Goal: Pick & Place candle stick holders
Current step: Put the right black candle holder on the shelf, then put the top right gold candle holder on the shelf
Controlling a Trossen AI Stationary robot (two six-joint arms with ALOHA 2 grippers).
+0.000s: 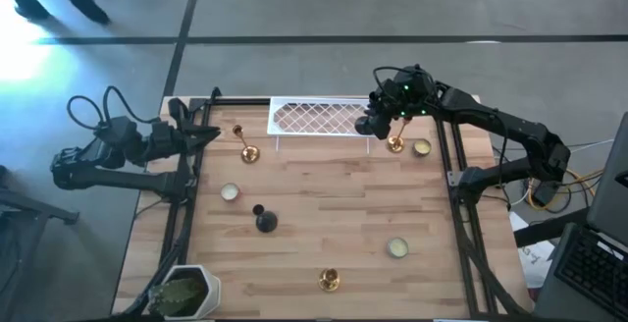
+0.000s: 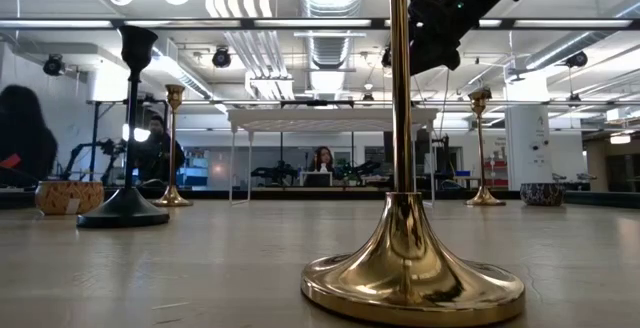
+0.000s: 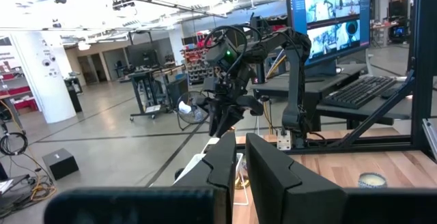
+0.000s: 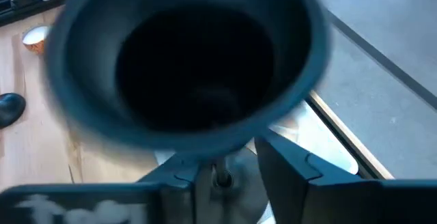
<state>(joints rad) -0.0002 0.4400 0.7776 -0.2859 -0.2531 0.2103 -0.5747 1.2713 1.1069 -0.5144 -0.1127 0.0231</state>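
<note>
My right end effector [image 1: 381,121] is at the far right corner of the wooden counter [image 1: 324,189], at a tall slim black candle stick holder [image 1: 395,144]. The holder stands upright on its round base, on the right end of the white lattice tray [image 1: 319,116]. In my right wrist view its black cup fills the picture right beneath me. I cannot tell whether I am pinching it or clear of it.

The main risk I see is tipping. The stick is tall on a small base, so any sideways drag as I move could topple it. A gold candle stick holder stands just beside it, off the tray, and would be knocked. The tray's edge leaves little room.

My left end effector [image 1: 203,135] waits at the far left edge, pressed together on nothing.

The rest is well apart from me:
- a second gold stick [image 1: 245,151];
- a black bulb-based holder [image 1: 263,220];
- two cream cups [image 1: 230,192] [image 1: 396,247];
- a third gold stick [image 1: 329,280] at the near edge;
- a white pot with a green plant [image 1: 186,291].
</note>
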